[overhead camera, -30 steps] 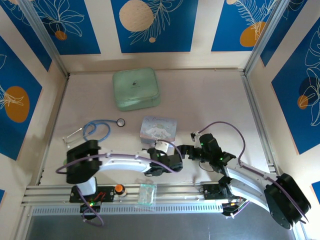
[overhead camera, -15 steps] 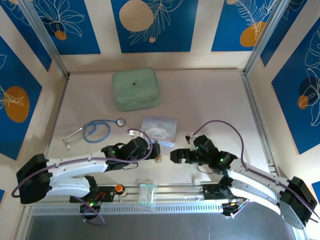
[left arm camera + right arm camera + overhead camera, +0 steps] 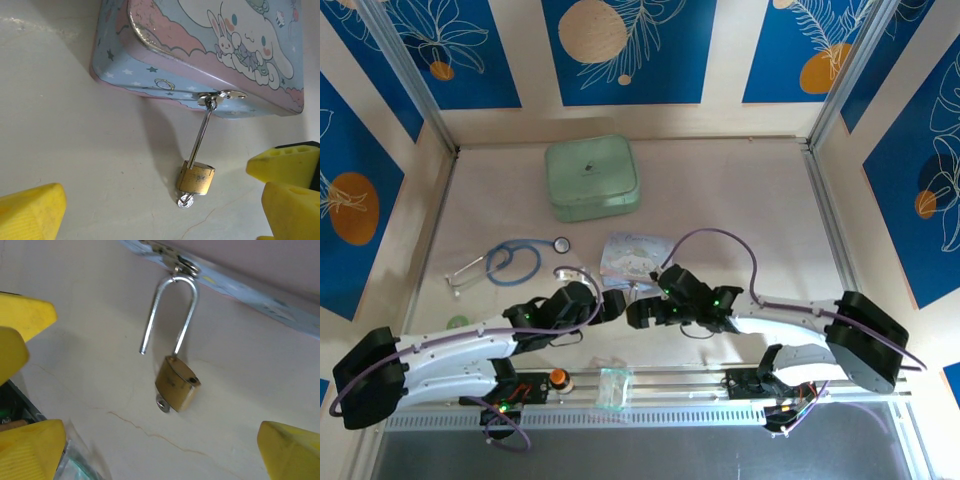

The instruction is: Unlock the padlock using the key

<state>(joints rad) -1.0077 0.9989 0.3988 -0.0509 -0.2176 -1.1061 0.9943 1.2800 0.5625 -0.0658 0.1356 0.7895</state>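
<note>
Locate the padlock (image 3: 195, 179) just ahead of the left gripper (image 3: 161, 210), slightly toward its right-hand finger, lying on the table (image 3: 60, 125) and hooked by its shackle (image 3: 172, 315) through the hasp (image 3: 220, 96) of the lavender tin (image 3: 210, 45) farther ahead. Read the shackle as released: one leg seated in the brass body, the other bare-ended and clear of it, as seen from the right wrist. Judge the lock opened, with the key (image 3: 185, 201) seated in the keyhole at the body's near end, closest to the fingertips. Note both tools spread wide and clamped on nothing: left gripper fingers flanking the padlock well apart, right gripper (image 3: 161, 452) likewise, with the padlock centred ahead of it. Treat the hasp as the anchor fixing the padlock's position, and the tin's bulk as the probable restraint against drift. For room: open table on either side of the brass body and between the two tools; tin wall close beyond the shackle, limiting forward travel; a further yellow finger (image 3: 280, 160), probably the other tool's, close on the left gripper's right-hand side, so expect crowding there. Keep any next approach low and from the near side, toward the key's bow.
</note>
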